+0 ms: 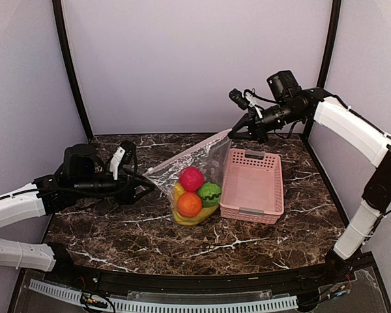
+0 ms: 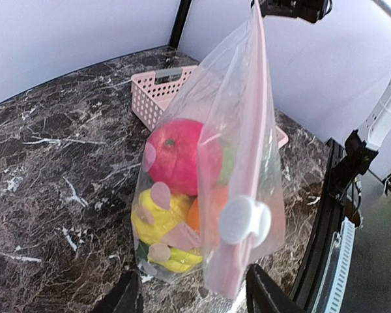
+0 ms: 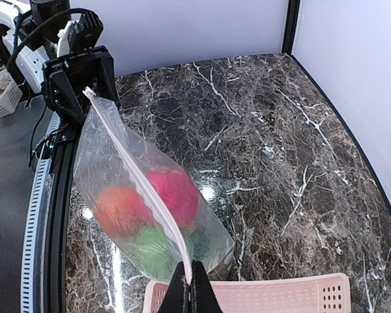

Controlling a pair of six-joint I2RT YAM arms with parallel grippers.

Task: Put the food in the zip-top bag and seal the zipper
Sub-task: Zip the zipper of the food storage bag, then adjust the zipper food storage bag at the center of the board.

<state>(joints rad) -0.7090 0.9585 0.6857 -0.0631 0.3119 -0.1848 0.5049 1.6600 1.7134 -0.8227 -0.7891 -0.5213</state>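
Bag: zip-top bag point(image 1: 199, 160) slants between both pincers, low end at the counter point(image 1: 117, 241); the food point(image 1: 191, 178) sits inside: red-pink ball, green piece, orange, yellow pieces.
Zipper: the zipper point(image 3: 140, 189) runs along the top edge, with a white slider point(image 2: 244, 220) near the left end.
Basket: pink basket point(image 1: 252, 184) just right of the bag.
Left pincer point(image 1: 146, 184): low, arm level, fingers spread either side of the bag's lower corner.
Right pincer point(image 3: 192, 290): raised, pressed together on the zip-top bag's upper corner.
Room: bag mid-counter, well apart from the near edge.
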